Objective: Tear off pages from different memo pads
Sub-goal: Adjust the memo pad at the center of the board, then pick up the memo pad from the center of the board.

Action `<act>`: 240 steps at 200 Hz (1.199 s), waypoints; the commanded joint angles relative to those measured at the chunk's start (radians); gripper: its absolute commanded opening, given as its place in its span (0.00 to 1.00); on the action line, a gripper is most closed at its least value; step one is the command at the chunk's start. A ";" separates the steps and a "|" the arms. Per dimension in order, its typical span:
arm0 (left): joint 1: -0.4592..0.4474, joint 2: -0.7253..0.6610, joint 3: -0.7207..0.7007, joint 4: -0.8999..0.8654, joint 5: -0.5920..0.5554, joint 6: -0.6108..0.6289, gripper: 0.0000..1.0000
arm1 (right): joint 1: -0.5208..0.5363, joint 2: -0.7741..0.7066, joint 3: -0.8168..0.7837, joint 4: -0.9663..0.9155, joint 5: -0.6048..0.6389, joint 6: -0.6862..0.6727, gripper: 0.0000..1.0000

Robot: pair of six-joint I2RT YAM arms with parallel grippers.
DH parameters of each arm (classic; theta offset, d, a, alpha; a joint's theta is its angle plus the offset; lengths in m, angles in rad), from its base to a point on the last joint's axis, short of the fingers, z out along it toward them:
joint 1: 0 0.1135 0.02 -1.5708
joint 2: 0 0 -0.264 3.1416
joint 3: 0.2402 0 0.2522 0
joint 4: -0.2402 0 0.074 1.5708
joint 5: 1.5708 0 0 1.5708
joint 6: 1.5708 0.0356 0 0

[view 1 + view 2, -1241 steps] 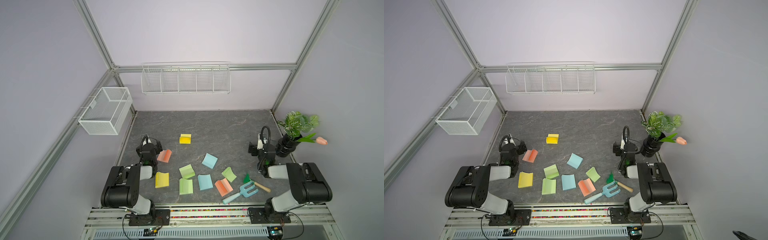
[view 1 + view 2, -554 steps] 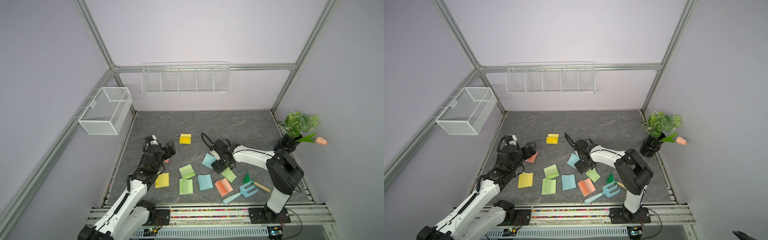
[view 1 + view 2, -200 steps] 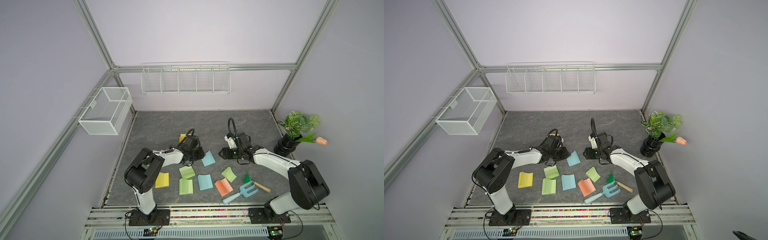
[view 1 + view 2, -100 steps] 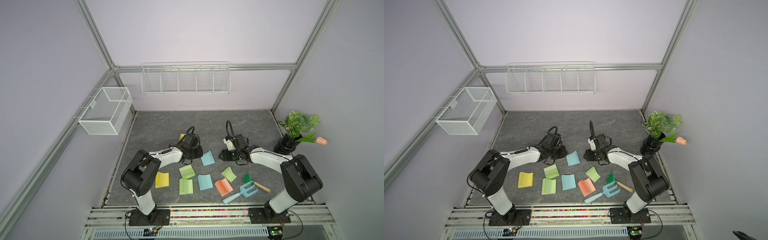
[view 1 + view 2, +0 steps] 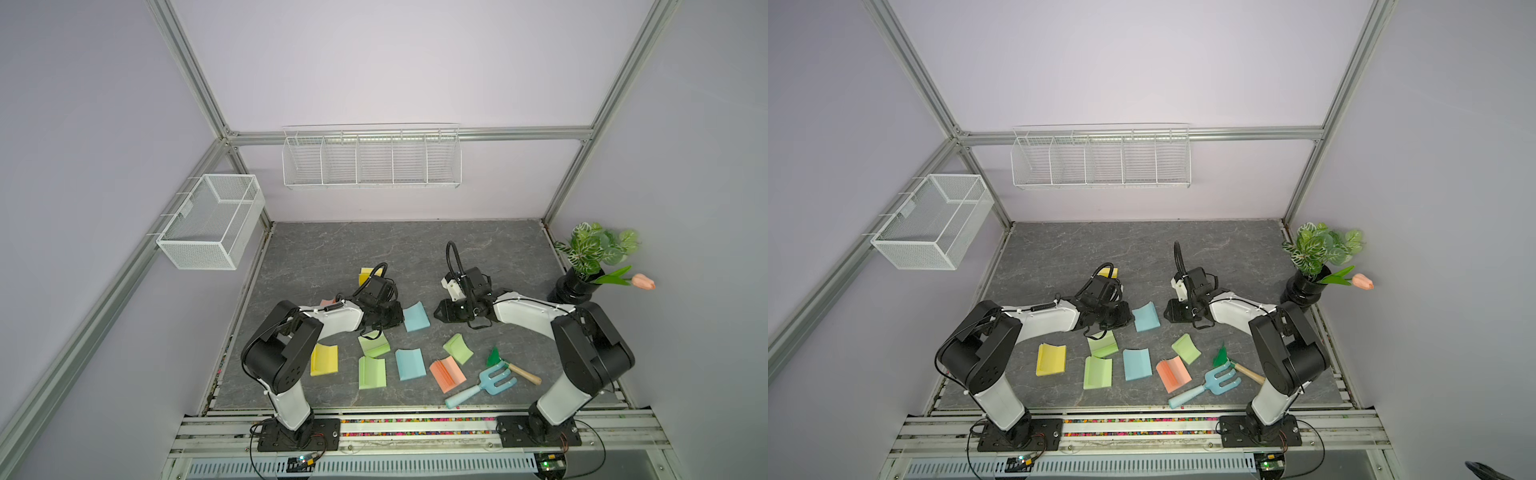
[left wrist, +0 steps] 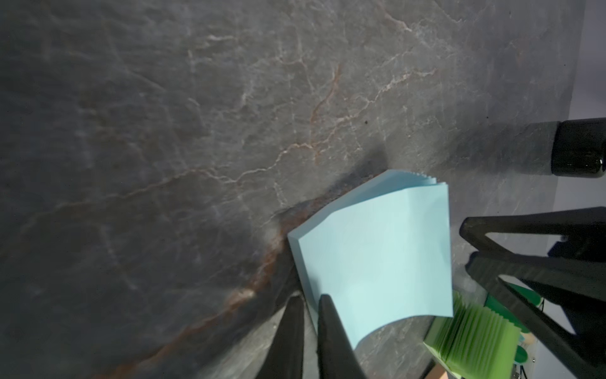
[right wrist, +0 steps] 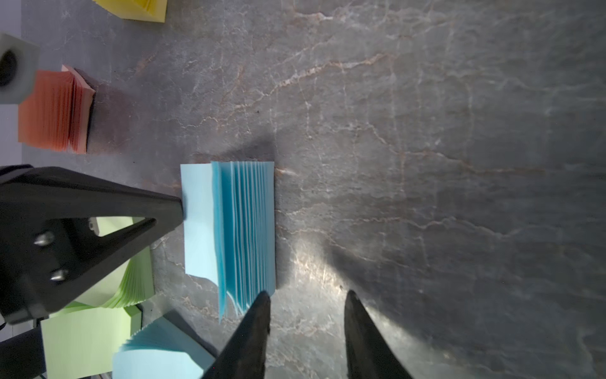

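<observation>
**Entry: tabletop, front to back**

1. Front row: six memo pads, from yellow [image 5: 324,360] to salmon [image 5: 446,374], and a blue garden fork [image 5: 484,384]. None is touched. No loose pages are seen anywhere.
2. Mid-table: the blue memo pad [image 5: 416,316] lies flat between both arms.
   - The left gripper [image 6: 310,300] has its fingers drawn almost together on the pad's edge. Whether one page or several is pinched cannot be told.
   - The right gripper [image 7: 306,295] has its fingers parted with nothing between them, and both tips are just short of the pad.
3. Behind the left arm: a salmon pad [image 5: 327,302] and a yellow pad [image 5: 366,275], both partly hidden.

**Risks**
- The block is not yet pinned, so the whole pad could be dragged or lifted rather than a page torn.
- A thick pinch would bring off a wad.
- The green pad [image 6: 472,341] just beside (its pages fanned too) could be nudged.

**Views**
- The fanned page edges and the right fingers' gap are given by both wrist views.
- The left pinch is given only by the left wrist view.
- The full layout is given only in both top views, where the finger gaps cannot be made out.
</observation>
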 commanded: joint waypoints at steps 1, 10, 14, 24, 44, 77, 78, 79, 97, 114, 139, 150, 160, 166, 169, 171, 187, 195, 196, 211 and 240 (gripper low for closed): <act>-0.010 0.039 0.024 0.050 0.033 -0.027 0.14 | 0.008 0.014 0.023 -0.028 -0.021 -0.016 0.39; -0.011 0.057 0.034 0.060 0.043 -0.032 0.14 | 0.008 0.012 0.022 -0.030 -0.016 -0.017 0.39; -0.013 0.063 0.038 0.065 0.049 -0.036 0.14 | 0.007 0.011 0.022 -0.031 -0.013 -0.016 0.39; -0.014 0.084 0.050 0.084 0.067 -0.042 0.14 | 0.008 0.005 0.020 -0.033 -0.001 -0.017 0.39; -0.016 0.119 0.065 0.138 0.111 -0.056 0.14 | 0.007 -0.005 0.016 -0.037 0.026 -0.019 0.40; -0.016 0.116 0.109 0.070 0.064 0.001 0.14 | 0.007 -0.031 0.011 -0.060 0.072 -0.030 0.41; -0.016 0.115 0.109 0.067 0.063 0.003 0.15 | 0.008 -0.031 0.011 -0.060 0.073 -0.030 0.41; -0.016 0.113 0.109 0.065 0.060 0.005 0.15 | 0.008 -0.032 0.011 -0.061 0.076 -0.030 0.41; -0.016 0.086 0.101 0.049 0.043 0.033 0.19 | 0.008 -0.048 0.008 -0.070 0.098 -0.032 0.42; -0.016 0.057 0.083 0.069 0.051 0.064 0.23 | 0.007 -0.063 0.000 -0.063 0.101 -0.026 0.41; -0.016 0.017 0.066 0.079 0.055 0.127 0.27 | 0.005 -0.083 -0.013 -0.037 0.075 -0.008 0.41; -0.016 0.000 0.059 0.082 0.051 0.155 0.29 | 0.005 -0.085 -0.013 -0.029 0.063 -0.001 0.41; -0.016 -0.012 0.049 0.091 0.045 0.178 0.30 | 0.004 -0.083 -0.013 -0.023 0.056 0.002 0.41; -0.016 -0.016 0.042 0.098 0.042 0.186 0.30 | 0.005 -0.081 -0.013 -0.021 0.055 0.004 0.41; -0.016 -0.018 0.039 0.101 0.039 0.188 0.30 | 0.005 -0.081 -0.013 -0.020 0.055 0.004 0.41; -0.016 -0.019 0.039 0.101 0.037 0.190 0.30 | 0.004 -0.079 -0.013 -0.020 0.055 0.005 0.41; -0.016 -0.025 0.041 0.085 0.026 0.208 0.31 | 0.004 -0.076 -0.013 -0.018 0.058 0.005 0.41; -0.016 -0.033 0.040 0.075 0.010 0.217 0.32 | 0.005 -0.072 -0.013 -0.018 0.060 0.004 0.41; -0.016 -0.033 0.039 0.074 0.007 0.217 0.32 | 0.005 -0.072 -0.013 -0.018 0.060 0.003 0.41; -0.016 -0.054 0.030 0.075 -0.017 0.227 0.32 | 0.005 -0.063 -0.013 -0.019 0.060 0.001 0.41; -0.017 -0.074 0.011 0.092 -0.029 0.220 0.33 | 0.005 -0.041 -0.004 -0.021 0.064 -0.001 0.41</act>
